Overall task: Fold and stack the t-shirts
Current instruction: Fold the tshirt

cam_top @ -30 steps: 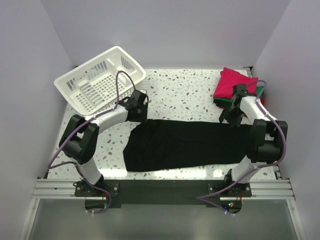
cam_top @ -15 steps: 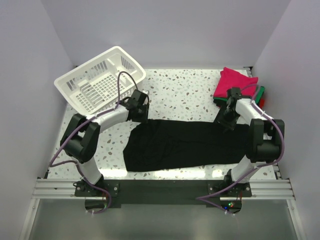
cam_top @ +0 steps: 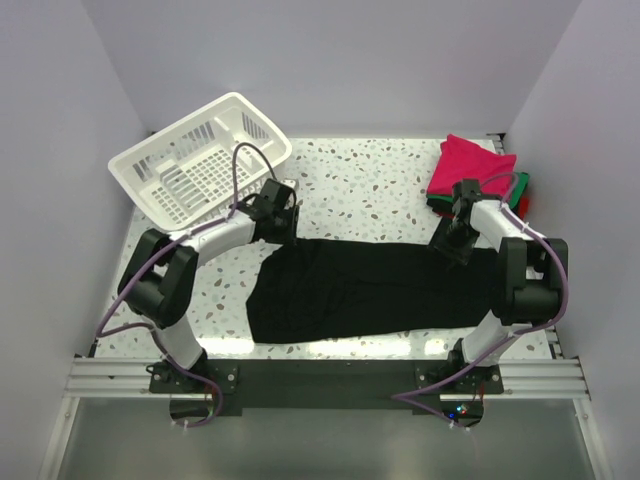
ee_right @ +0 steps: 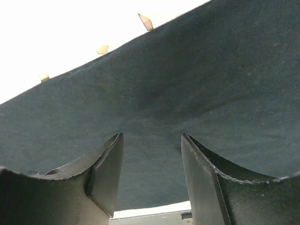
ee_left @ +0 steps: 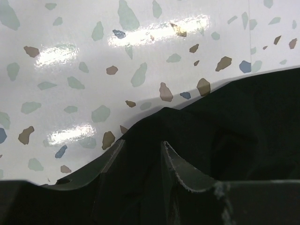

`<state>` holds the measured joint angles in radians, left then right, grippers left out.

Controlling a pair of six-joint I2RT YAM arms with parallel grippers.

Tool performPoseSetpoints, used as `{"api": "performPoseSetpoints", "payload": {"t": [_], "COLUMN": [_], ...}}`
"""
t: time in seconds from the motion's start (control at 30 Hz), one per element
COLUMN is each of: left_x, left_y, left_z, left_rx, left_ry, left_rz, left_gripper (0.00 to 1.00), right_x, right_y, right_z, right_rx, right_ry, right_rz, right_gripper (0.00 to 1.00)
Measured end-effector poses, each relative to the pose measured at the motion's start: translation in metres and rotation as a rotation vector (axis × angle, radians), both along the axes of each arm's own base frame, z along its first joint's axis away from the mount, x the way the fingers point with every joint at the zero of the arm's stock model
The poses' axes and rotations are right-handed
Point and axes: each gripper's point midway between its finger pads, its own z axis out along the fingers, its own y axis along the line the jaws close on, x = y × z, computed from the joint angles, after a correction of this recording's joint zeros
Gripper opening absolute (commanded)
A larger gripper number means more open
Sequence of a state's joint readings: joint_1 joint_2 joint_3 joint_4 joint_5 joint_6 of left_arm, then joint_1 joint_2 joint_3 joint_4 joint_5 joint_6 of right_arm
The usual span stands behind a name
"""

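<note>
A large black t-shirt [cam_top: 370,290] lies spread in a wide band across the table. My left gripper [cam_top: 284,230] is at its far left corner. In the left wrist view the left gripper [ee_left: 140,145] has its jaws apart, with the shirt's raised edge [ee_left: 225,117] between them. My right gripper [cam_top: 452,246] is at the shirt's far right edge. In the right wrist view the right gripper [ee_right: 152,138] is open, its tips down on the flat black cloth [ee_right: 187,75]. A stack of folded shirts with a magenta-pink one [cam_top: 468,165] on top and a green edge [cam_top: 516,189] sits at the far right.
A white slatted basket [cam_top: 200,165] stands tilted at the far left, just behind the left arm. The speckled tabletop [cam_top: 370,190] shows between basket and stack. Side walls close in on both sides, and a metal rail [cam_top: 320,375] runs along the near edge.
My right gripper has moved left, away from the folded stack, and down onto the black shirt's far edge. My left gripper has shifted slightly to the right at the shirt's corner.
</note>
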<state>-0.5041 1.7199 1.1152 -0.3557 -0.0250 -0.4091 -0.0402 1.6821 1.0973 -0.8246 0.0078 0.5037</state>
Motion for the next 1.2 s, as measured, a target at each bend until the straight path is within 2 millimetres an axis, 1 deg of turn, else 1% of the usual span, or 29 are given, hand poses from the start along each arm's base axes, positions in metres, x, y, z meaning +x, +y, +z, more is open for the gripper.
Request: {"api": "performPoseSetpoints", "payload": {"t": [0.17, 0.3, 0.43, 0.5, 0.63, 0.7, 0.77, 0.87, 0.9, 1.0, 1.07, 1.1, 1.13, 1.2], "left_x": [-0.005, -0.004, -0.005, -0.005, -0.003, -0.002, -0.001, -0.001, -0.003, -0.009, -0.008, -0.007, -0.007, -0.008], "left_y": [0.001, 0.001, 0.002, 0.003, 0.007, 0.009, 0.011, 0.015, 0.016, 0.021, 0.022, 0.023, 0.025, 0.028], "left_z": [-0.018, -0.019, -0.022, -0.026, -0.029, -0.029, -0.029, -0.032, -0.034, -0.041, -0.040, -0.040, -0.040, -0.040], "left_rx": [0.018, 0.020, 0.028, 0.037, 0.057, 0.066, 0.076, 0.093, 0.099, 0.114, 0.119, 0.122, 0.127, 0.140], "left_ry": [0.047, 0.049, 0.055, 0.060, 0.058, 0.054, 0.049, 0.042, 0.045, 0.059, 0.050, 0.046, 0.042, 0.035], "left_rz": [-0.003, -0.002, 0.000, 0.003, 0.012, 0.018, 0.025, 0.032, 0.030, 0.034, 0.038, 0.040, 0.043, 0.050], "left_gripper": [0.39, 0.39, 0.34, 0.34, 0.39, 0.39, 0.39, 0.30, 0.22, 0.08, 0.05, 0.02, 0.00, 0.00], "right_x": [0.000, -0.001, -0.003, -0.003, -0.006, -0.010, -0.010, -0.011, -0.011, -0.011, -0.011, -0.011, -0.011, -0.011], "right_y": [0.000, -0.001, -0.001, -0.001, -0.001, -0.001, -0.001, -0.001, -0.001, -0.001, -0.001, -0.002, -0.002, -0.002], "right_z": [0.000, -0.001, -0.007, -0.009, -0.018, -0.026, -0.026, -0.026, -0.026, -0.026, -0.026, -0.026, -0.027, -0.027], "right_rx": [-0.001, -0.002, -0.001, -0.002, -0.001, -0.001, 0.000, 0.000, 0.000, -0.001, -0.003, -0.003, -0.004, -0.005], "right_ry": [0.001, 0.005, 0.027, 0.035, 0.062, 0.092, 0.096, 0.097, 0.097, 0.097, 0.098, 0.099, 0.100, 0.103], "right_rz": [0.008, 0.015, 0.020, 0.024, 0.032, 0.034, 0.034, 0.034, 0.034, 0.034, 0.034, 0.034, 0.034, 0.034], "right_gripper": [0.56, 0.56, 0.57, 0.57, 0.57, 0.57, 0.57, 0.57, 0.57, 0.57, 0.57, 0.57, 0.57, 0.57]}}
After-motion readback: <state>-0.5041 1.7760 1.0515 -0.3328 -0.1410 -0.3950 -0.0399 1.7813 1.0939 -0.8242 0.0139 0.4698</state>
